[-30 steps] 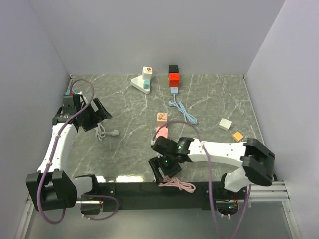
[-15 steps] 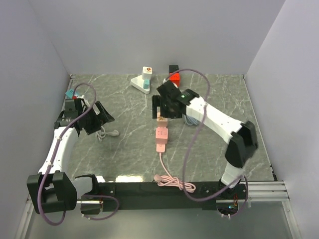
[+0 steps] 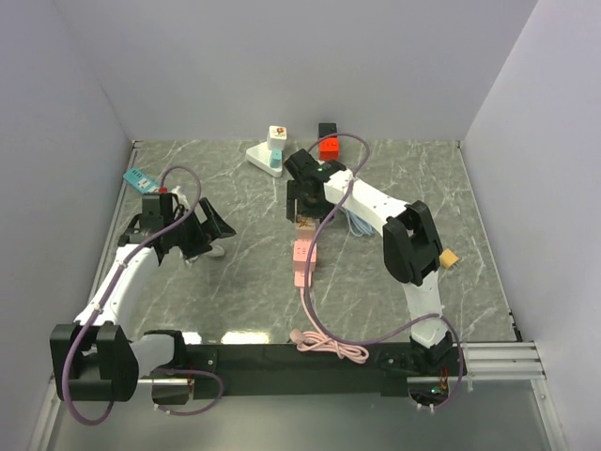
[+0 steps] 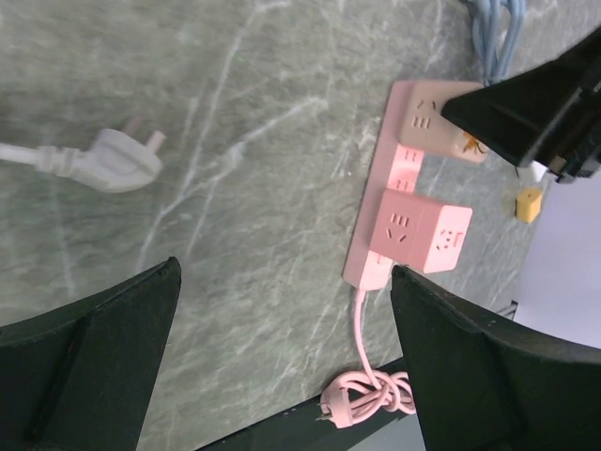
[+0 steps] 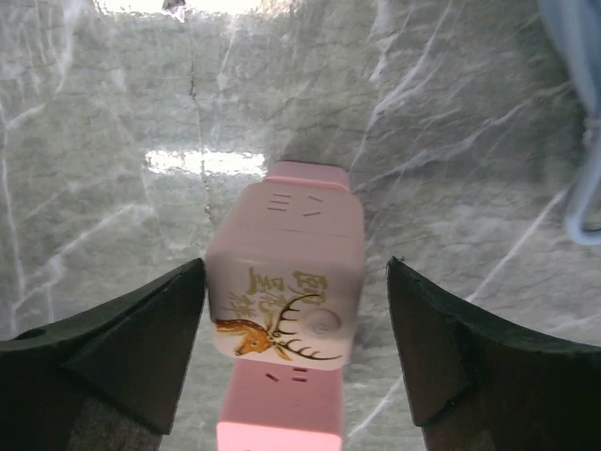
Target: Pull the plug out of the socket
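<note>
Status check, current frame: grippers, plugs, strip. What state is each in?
pink power strip: lying flat
deer plug: seated in pink power strip, not yet pulled
pink cube adapter: plugged into pink power strip
right gripper: open, straddling deer plug
left gripper: open, empty
white plug: loose, unplugged

top camera looks down from high behind; both wrist cameras, close above, share the pink strip (image 4: 406,174).
</note>
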You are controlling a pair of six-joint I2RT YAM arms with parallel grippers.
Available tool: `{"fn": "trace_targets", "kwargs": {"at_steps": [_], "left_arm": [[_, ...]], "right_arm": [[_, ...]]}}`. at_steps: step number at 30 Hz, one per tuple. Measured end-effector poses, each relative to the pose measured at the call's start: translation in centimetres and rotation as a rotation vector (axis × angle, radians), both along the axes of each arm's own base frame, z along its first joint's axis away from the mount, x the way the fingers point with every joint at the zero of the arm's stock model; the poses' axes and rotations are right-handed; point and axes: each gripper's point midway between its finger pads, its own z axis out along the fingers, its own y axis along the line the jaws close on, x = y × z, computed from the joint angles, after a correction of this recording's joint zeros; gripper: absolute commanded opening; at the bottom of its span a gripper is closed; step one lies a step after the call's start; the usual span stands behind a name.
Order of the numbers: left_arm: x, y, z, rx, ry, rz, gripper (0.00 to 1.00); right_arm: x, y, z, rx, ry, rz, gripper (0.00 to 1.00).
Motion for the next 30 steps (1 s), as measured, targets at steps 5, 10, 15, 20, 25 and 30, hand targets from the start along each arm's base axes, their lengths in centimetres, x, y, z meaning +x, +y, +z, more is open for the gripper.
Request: {"fn": "trace_targets", "kwargs": {"at_steps": [5,10,15,20,25,30], "left_arm": [[-0.3,-1.5,-0.3,-0.025,0.002,-0.029,0.99],[-0.1,-2.6,-0.4,-0.040,-0.004,-0.048,0.99],[0.2,-3.8,-1.1,-0.049,0.004,-0.066,0.99],[0.2,-4.7,-1.9,-0.055,0.030,-0.083,0.99],[0.3,-5.1,-2.1,-0.053,0.026,-0.089,0.99],[0.4,-5.7,-2.7,-0.048,0.023,-0.101,0.99]], "right_arm": [[-0.3,0.5,-0.8,0.022,0.021,0.008,0.51],[-0.3,0.6,-0.8,0.044,0.017,0.022,0.63],[-0.4,0.7,-1.0,0.055,0.023,0.047,0.77],[-1.4,0.5,-2.8,0.032,0.080,0.070,0.77],[-1.6,0.2,-3.5,0.010,0.098,0.060,0.09],[-1.9,0.5,-3.3,0.037,0.093,0.075,0.00]]}}
